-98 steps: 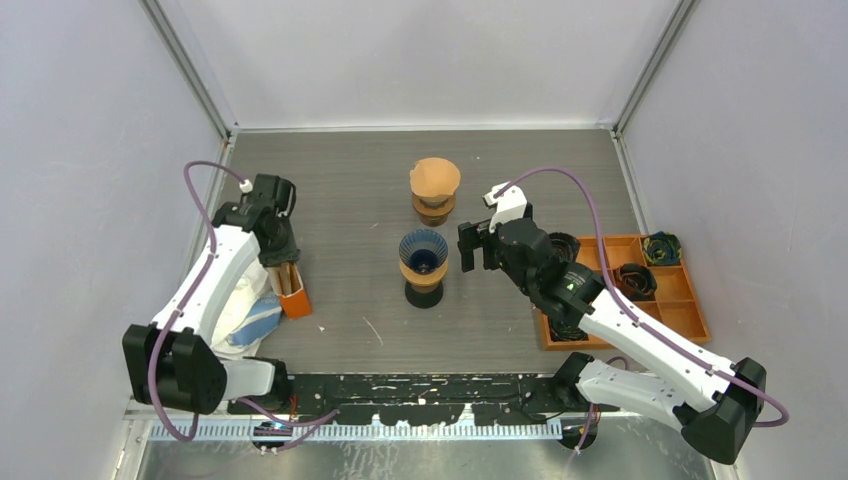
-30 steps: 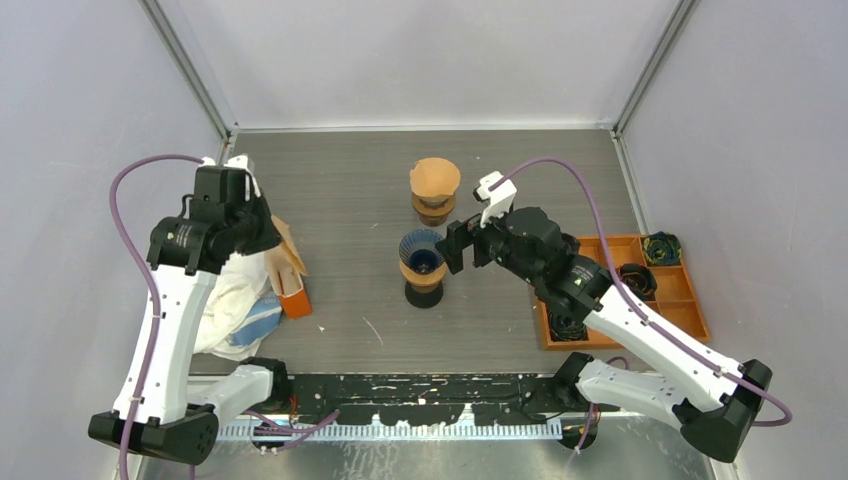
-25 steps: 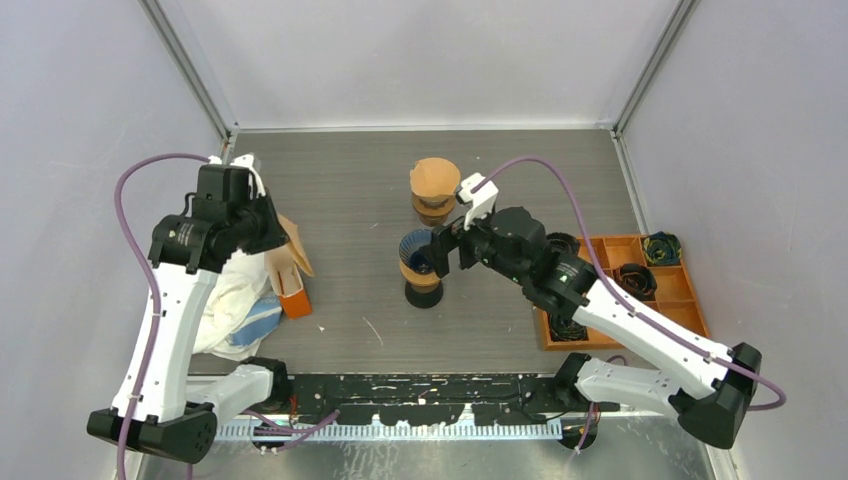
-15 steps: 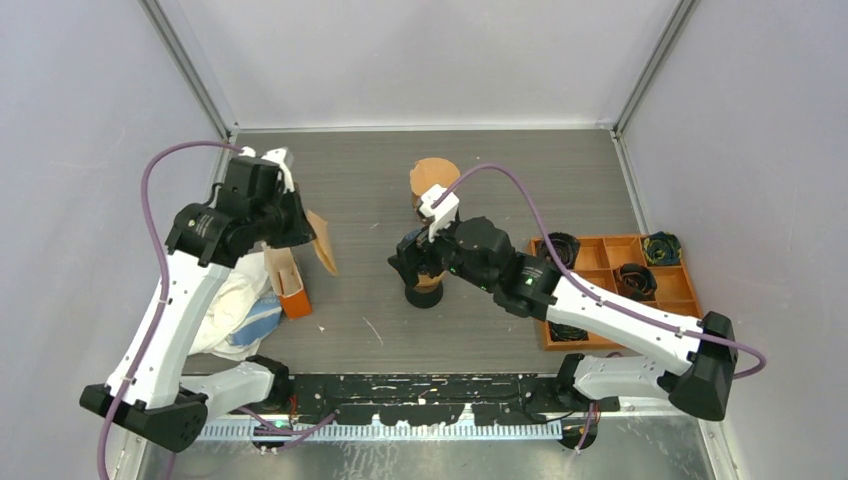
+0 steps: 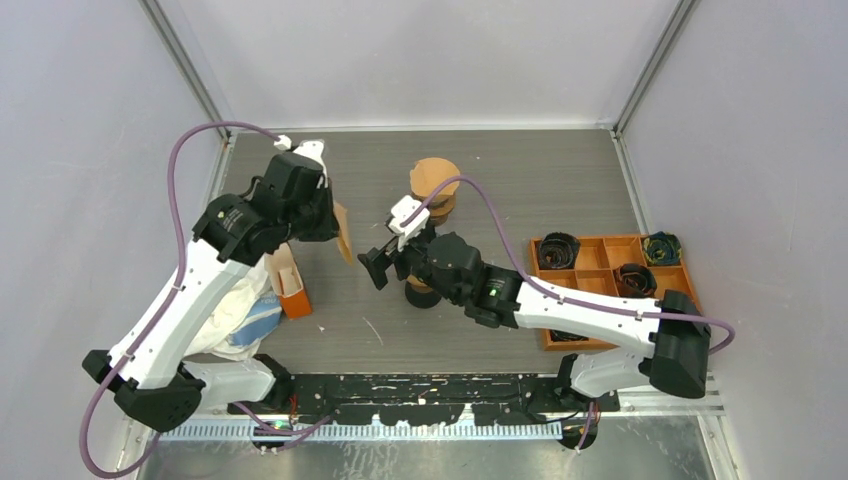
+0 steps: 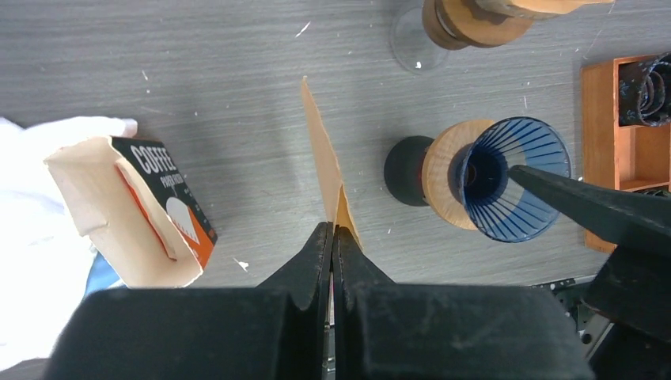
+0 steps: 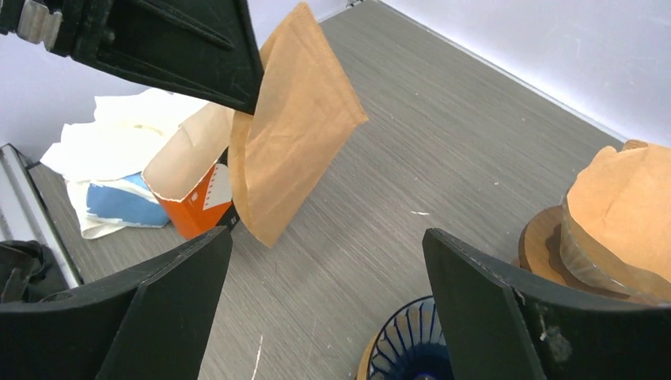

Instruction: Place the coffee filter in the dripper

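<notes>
- Left wrist view: the left claw (image 6: 332, 237) is pressed together on one edge of the coffee filter (image 6: 323, 166); nothing else is in it.
- Filter is in the air above the desk (image 5: 500, 170), btw. the filter box (image 6: 134, 210) and the dripper (image 6: 514, 190), touching neither.
- Other side: the right claw (image 7: 326, 237) is spread wide w/ nothing in it. It hangs over the dripper and faces the filter.
- Progress: filter is out of the box and lifted, so the pick-up part looks done. The dripper's blue cone is empty, so the placing itself is not yet done.
- Left to do, as I judge: bring filter across to the dripper, open it into a cone, set it inside w/ narrow end down, then let go.
- Orientation: filter is folded flat and stands on edge, i.e. its plane is upright. From left wrist cam it is only a thin line going away from the claw. From right wrist cam the broad face shows, turned toward the right claw.
- Long axis: in top view it runs approx. far-to-near over the desk, slightly slanted. Which end is the narrow one I cannot tell for sure.
- At the back a second dripper (image 5: 434, 185) already carries a brown filter; not the target, I think.
</notes>
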`<action>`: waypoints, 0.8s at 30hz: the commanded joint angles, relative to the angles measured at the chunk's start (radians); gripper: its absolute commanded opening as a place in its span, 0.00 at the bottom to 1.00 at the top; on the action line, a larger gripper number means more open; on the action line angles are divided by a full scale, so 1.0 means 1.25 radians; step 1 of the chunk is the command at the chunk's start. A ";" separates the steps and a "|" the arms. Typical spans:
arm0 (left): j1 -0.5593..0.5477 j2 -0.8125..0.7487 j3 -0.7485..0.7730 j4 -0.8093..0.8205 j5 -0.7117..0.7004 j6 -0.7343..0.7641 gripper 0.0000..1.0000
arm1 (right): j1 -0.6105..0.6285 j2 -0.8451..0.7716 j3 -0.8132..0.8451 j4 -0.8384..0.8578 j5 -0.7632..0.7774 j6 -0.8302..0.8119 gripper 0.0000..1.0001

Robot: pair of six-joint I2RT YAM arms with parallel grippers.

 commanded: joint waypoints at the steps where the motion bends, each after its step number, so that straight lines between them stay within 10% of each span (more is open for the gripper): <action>1: -0.048 0.015 0.055 0.004 -0.110 -0.013 0.00 | 0.015 0.010 0.001 0.145 0.043 -0.041 0.97; 24: -0.108 0.044 0.087 -0.010 -0.164 -0.024 0.00 | 0.023 0.142 -0.010 0.358 0.173 -0.103 0.88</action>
